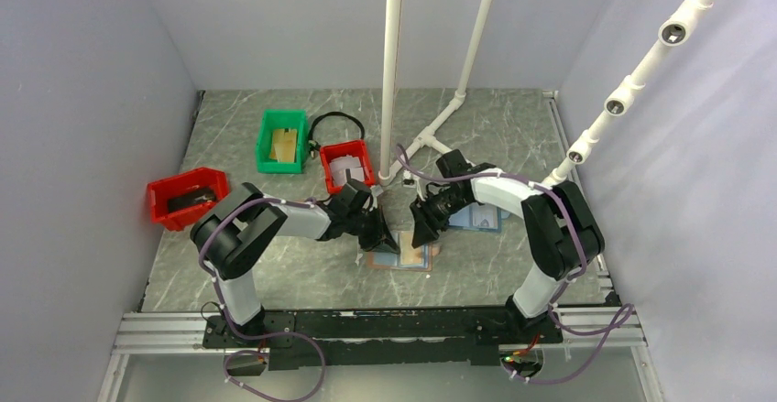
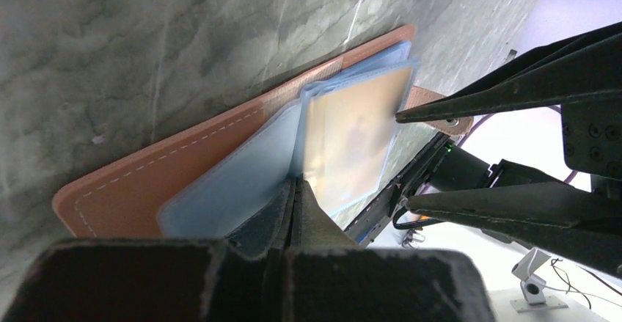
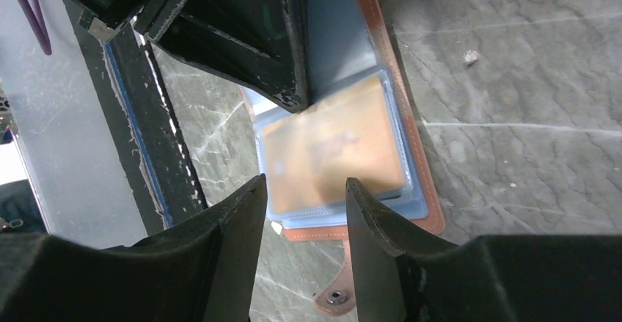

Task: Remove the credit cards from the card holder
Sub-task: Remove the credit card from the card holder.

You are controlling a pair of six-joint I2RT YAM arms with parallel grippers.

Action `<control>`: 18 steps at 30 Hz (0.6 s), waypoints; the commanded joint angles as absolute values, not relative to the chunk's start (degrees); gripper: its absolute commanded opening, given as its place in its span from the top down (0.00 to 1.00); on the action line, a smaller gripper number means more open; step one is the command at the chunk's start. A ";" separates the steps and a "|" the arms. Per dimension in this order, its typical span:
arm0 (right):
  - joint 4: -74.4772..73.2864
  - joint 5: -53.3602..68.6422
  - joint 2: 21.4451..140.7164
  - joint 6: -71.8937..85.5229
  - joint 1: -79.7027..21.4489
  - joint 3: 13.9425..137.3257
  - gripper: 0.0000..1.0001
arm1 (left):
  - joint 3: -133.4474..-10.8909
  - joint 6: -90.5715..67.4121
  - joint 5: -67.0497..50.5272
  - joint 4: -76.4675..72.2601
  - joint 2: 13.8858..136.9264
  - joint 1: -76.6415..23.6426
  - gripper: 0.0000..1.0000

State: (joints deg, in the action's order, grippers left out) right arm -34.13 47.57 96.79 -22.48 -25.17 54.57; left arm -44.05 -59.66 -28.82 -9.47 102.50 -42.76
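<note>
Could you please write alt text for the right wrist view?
The right gripper, jaws apart, hovers over the open brown card holder on a table, a tan card in its blue sleeve. The shut left gripper touches the sleeves.

Grey marbled tabletop (image 1: 302, 278), pale lilac walls (image 1: 82, 72), white pipe frame (image 1: 394, 54)

left hand (image 1: 383, 237) closed, right hand (image 1: 423, 233) half open, both angled downward.
</note>
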 commanded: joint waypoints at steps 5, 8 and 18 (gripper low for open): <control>-30.52 39.37 92.91 -19.20 -24.43 54.59 0.48 | -42.77 -60.09 -27.75 -9.55 104.22 -42.95 1.00; -29.62 35.99 91.94 -18.54 -24.17 54.14 0.48 | -42.71 -60.36 -28.06 -10.05 104.69 -42.97 1.00; -30.41 40.31 94.23 -18.80 -24.17 53.93 0.47 | -42.83 -60.34 -28.37 -10.55 104.68 -42.96 1.00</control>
State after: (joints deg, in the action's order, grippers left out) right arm -30.89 37.76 93.47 -19.20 -24.08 53.74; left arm -43.72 -60.75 -29.74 -11.35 103.13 -42.76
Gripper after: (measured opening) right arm 0.532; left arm 0.009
